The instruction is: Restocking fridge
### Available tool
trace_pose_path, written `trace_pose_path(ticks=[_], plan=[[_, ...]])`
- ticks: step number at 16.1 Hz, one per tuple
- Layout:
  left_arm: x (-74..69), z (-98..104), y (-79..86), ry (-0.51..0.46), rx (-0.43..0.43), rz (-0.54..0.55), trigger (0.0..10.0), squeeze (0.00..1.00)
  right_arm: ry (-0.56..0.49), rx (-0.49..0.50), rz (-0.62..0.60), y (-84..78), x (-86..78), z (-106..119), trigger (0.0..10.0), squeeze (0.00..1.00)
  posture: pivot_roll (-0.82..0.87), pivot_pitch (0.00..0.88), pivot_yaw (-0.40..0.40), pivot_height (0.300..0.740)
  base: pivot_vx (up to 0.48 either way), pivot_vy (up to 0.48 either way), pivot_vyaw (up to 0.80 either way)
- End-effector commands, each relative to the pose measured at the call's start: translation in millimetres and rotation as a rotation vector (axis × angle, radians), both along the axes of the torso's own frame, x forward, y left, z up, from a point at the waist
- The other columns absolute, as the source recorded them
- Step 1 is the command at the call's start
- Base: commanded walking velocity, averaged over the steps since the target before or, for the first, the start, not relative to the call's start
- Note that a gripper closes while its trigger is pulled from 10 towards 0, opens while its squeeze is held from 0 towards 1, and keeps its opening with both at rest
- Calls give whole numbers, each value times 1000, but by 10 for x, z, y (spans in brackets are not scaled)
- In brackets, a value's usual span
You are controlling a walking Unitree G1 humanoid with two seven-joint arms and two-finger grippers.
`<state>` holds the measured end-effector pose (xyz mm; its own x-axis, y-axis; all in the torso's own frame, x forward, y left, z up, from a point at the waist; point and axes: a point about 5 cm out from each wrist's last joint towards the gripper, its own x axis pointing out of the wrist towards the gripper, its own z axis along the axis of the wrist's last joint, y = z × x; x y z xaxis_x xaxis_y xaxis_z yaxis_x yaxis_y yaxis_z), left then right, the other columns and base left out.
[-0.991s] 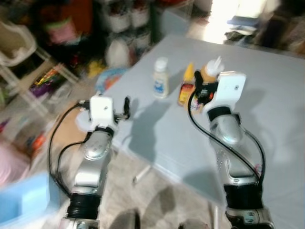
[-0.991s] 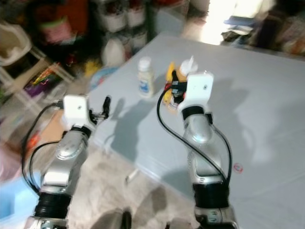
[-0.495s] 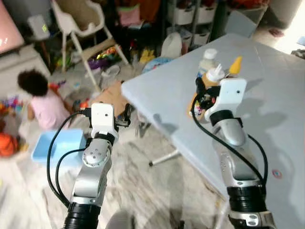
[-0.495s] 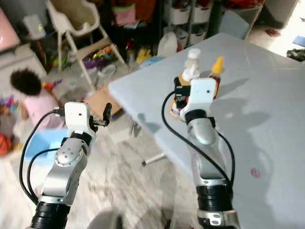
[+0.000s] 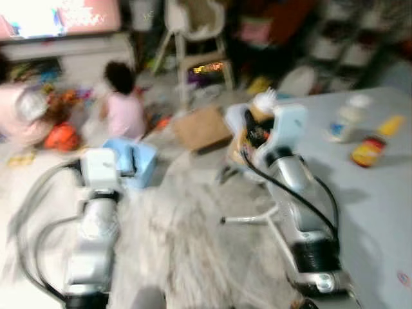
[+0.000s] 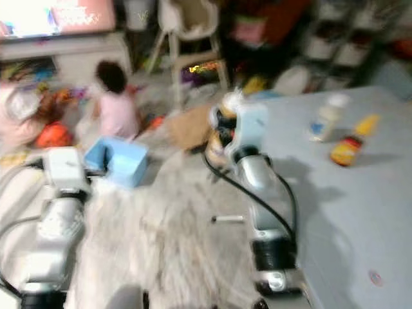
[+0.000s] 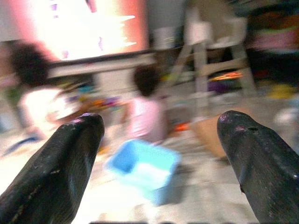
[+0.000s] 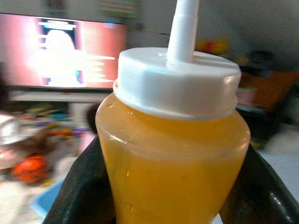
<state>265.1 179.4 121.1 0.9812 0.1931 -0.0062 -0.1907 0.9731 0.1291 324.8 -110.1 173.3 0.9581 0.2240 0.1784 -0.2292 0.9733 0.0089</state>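
Right gripper (image 8: 173, 186) clamped on an orange sauce bottle (image 8: 173, 154) with white nozzle cap, held up off the table's (image 5: 373, 212) left edge. Left gripper (image 7: 159, 154) spread wide, nothing in it, over the floor. White bottle (image 5: 341, 121) and yellow-capped red bottle (image 5: 370, 147) stand near the table's far edge. Two people (image 5: 123, 106) sit on the floor by a blue bin (image 5: 138, 164).
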Motion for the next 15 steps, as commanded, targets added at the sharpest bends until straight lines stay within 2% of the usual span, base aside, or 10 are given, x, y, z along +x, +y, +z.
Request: trace_pose_path(ticks=[1,6,10,12,15], plan=[[-10,32,-51,-1,0,0,10000,0,-24,8,-19,-82,20,35,10000,0,115,0,-60,740,0,0,800],[69,-22,-40,52,-3,-2,10000,0,-12,16,-81,-217,-44,-63,10000,0,81,0,-25,740,-55,0,800],[157,-4,-127,44,-18,-46,10000,0,10,53,-108,-244,-35,-130,10000,0,76,0,-18,740,-289,337,0],[163,-81,-115,70,-29,-33,10000,0,18,67,-97,-179,-29,-170,10000,0,78,0,-22,740,0,424,0],[188,-23,-108,57,-12,-33,10000,0,8,35,-105,-178,-11,-164,10000,0,91,0,-27,740,0,423,0]])
